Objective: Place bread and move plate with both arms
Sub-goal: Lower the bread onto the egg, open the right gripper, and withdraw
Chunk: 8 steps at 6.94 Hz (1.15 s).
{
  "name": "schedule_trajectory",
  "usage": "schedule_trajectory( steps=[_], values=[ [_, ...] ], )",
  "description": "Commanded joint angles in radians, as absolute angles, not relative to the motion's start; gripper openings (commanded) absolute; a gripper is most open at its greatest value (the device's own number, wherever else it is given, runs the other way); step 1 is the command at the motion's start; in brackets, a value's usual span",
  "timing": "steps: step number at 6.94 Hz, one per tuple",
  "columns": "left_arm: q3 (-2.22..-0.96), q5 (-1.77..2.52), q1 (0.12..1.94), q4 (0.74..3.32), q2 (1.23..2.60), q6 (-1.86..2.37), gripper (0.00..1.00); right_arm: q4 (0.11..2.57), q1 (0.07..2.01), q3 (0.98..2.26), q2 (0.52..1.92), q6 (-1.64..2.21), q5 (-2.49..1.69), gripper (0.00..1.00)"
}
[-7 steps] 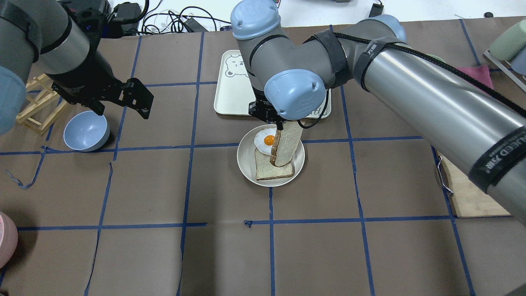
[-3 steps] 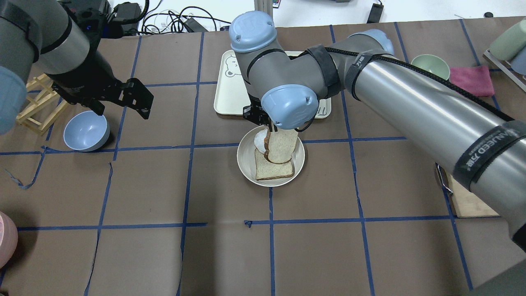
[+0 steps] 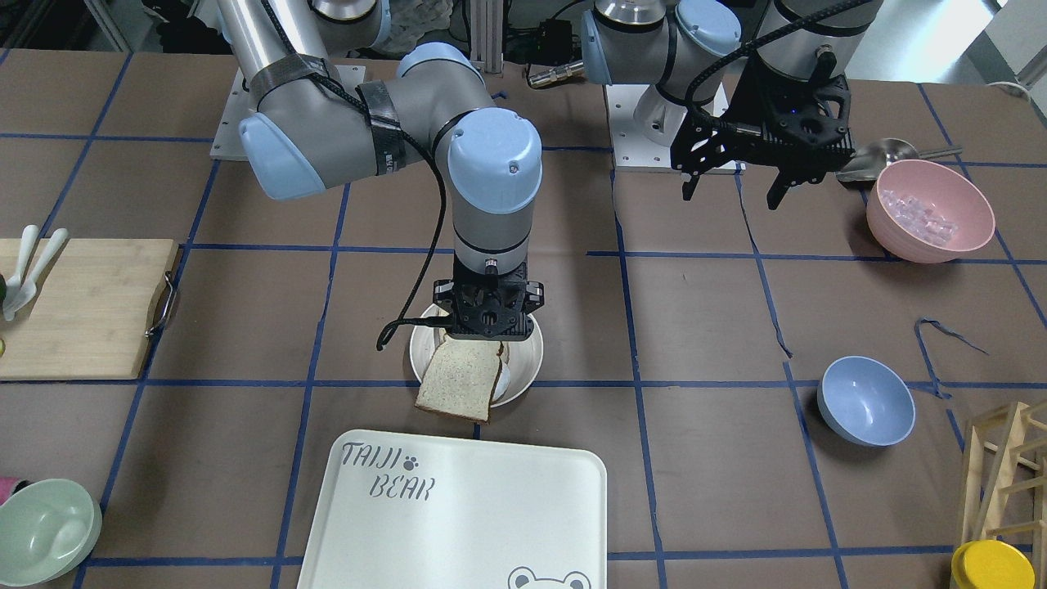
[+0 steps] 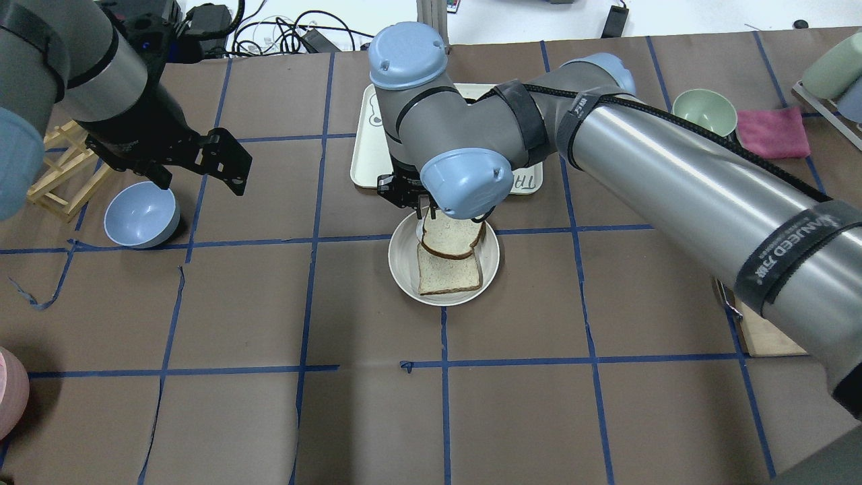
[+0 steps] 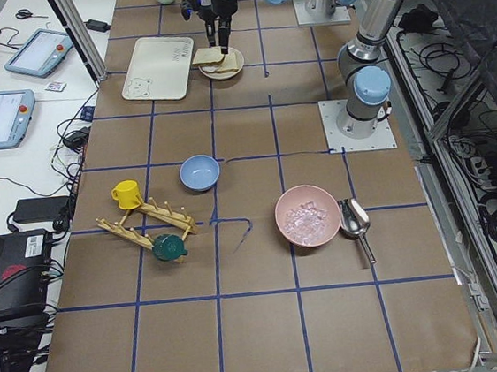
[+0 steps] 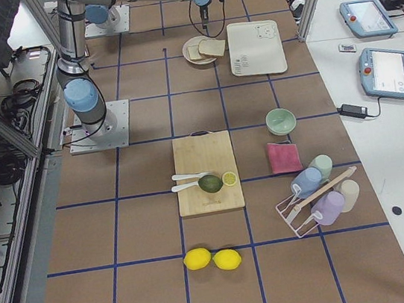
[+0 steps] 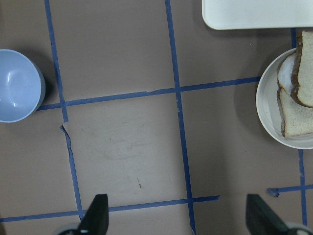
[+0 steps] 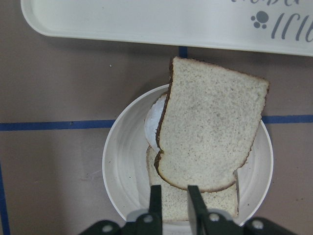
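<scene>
Brown-crusted bread (image 8: pixel 210 127) tilts over the plate (image 8: pixel 122 166); we see the right gripper (image 8: pixel 172 198) letting go of its edge, the left gripper (image 7: pixel 178 218) spread wide near the blue bowl (image 7: pixel 17 85).

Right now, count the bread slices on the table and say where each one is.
2. The bread is tilted, just released by the right gripper over the plate; a paler slice lies flat on that plate beneath it. No others show.

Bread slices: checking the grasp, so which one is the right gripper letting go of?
The dark-crusted slice, tilted on top, just released by the right gripper; the paler slice lies flat beneath.
</scene>
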<state>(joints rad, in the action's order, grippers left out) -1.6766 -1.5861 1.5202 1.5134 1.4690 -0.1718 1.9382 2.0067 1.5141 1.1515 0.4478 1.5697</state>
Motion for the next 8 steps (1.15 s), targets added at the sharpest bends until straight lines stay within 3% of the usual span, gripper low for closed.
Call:
schedule_trajectory(
  steps=[1,3,5,8],
  values=[
    [-1.677,-1.585,1.52,1.513,1.47,-0.172,1.0,1.942,1.987,1.496,1.166,0.348,1.601,0.75],
    [-1.68,-1.583,1.519,1.511,1.494,-0.172,1.0,1.849,1.816,1.435,1.239,0.122,1.614,0.96],
    [-1.678,-1.589,1.517,1.511,1.526,-0.172,1.0,1.738,1.641,1.424,1.354,-0.152,1.594,0.99],
    [-1.69,-1.588,1.516,1.427,1.589,-0.155,1.0,1.574,1.641,1.433,1.477,-0.147,1.539,1.0]
  ],
)
